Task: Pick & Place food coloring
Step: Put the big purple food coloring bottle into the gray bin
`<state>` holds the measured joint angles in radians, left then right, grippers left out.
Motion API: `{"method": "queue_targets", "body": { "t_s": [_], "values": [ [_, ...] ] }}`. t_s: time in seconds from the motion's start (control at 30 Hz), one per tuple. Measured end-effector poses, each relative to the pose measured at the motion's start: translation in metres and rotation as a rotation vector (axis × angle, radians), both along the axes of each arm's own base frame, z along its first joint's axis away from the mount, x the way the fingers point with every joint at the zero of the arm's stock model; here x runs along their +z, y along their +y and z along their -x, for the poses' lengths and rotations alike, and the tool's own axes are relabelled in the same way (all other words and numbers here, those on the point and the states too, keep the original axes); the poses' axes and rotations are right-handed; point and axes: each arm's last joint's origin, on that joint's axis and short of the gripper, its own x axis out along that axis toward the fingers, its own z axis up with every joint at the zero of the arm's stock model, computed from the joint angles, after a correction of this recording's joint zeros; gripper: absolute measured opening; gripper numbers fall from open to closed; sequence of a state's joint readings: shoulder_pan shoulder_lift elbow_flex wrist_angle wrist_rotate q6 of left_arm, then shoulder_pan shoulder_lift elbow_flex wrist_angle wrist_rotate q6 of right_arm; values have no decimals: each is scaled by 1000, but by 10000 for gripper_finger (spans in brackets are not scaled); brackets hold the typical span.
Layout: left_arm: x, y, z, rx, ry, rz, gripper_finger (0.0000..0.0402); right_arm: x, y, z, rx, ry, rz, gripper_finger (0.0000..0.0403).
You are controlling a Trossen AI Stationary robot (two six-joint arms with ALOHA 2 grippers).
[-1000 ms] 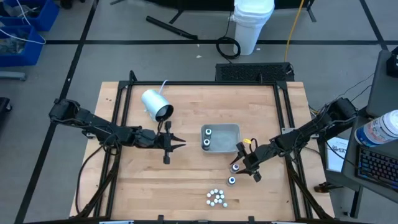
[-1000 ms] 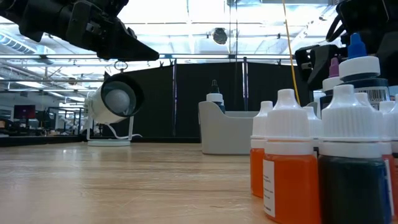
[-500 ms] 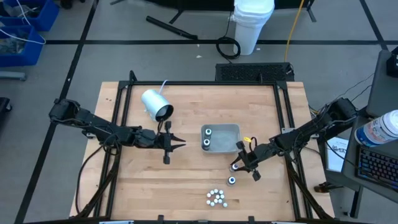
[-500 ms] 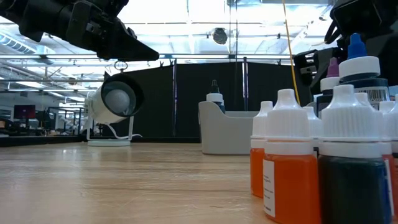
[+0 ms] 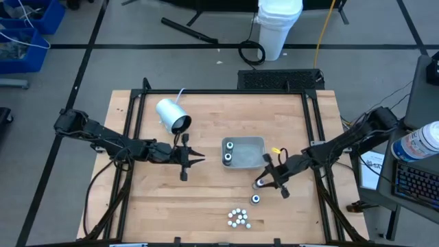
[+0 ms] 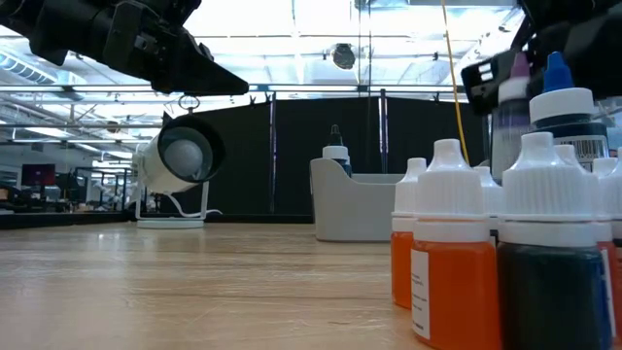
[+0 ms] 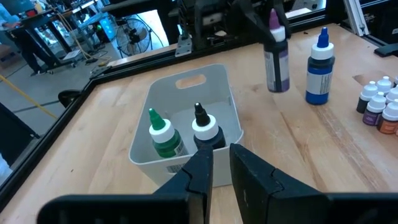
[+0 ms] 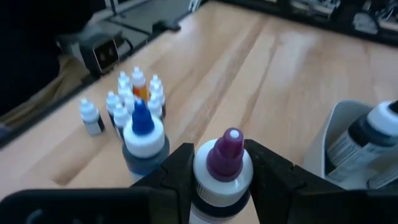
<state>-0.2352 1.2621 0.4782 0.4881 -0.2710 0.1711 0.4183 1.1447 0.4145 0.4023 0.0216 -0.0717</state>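
Standing on the wooden table [image 5: 206,130], the grey tray [image 5: 248,145] holds two bottles, one green-tipped [image 7: 163,133], one black-tipped [image 7: 205,129]. Just beside it the right gripper [image 5: 267,178] is clamped on a purple-tipped food coloring bottle [image 8: 225,169], white-collared and dark-bodied, lifted off the wood. A blue-tipped bottle [image 7: 319,67] stands near it, and a cluster of small white-capped bottles [image 5: 238,217] sits at the table's front. The left gripper [image 5: 194,158] hovers mid-table, fingers nearly together, holding nothing.
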Motion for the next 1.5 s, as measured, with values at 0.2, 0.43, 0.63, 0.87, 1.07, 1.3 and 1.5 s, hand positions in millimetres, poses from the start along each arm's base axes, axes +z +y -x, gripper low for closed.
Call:
{"method": "queue_targets", "body": {
  "t_s": [0.2, 0.43, 0.63, 0.87, 1.07, 1.3, 1.5],
  "values": [
    [0, 0, 0, 0, 0, -3, 63, 20, -1, 3, 2, -55, -20, 119],
    [0, 0, 0, 0, 0, -3, 63, 63, 1, -10, -7, -147, 47, 112],
    [0, 0, 0, 2, 1, 4, 63, 81, -21, -33, -212, -191, 86, 116],
    [-1, 0, 0, 5, 15, 11, 63, 58, -57, -56, -394, -81, 72, 112],
    [-2, 0, 1, 0, 22, -5, 63, 35, -69, -71, -413, 1, 35, 115],
    [-2, 0, 1, 0, 22, -7, 63, 21, -72, -81, -436, 26, 27, 116],
    [-2, 0, 1, 0, 23, -6, 63, 11, -78, -84, -463, 70, 25, 113]
  ]
}}
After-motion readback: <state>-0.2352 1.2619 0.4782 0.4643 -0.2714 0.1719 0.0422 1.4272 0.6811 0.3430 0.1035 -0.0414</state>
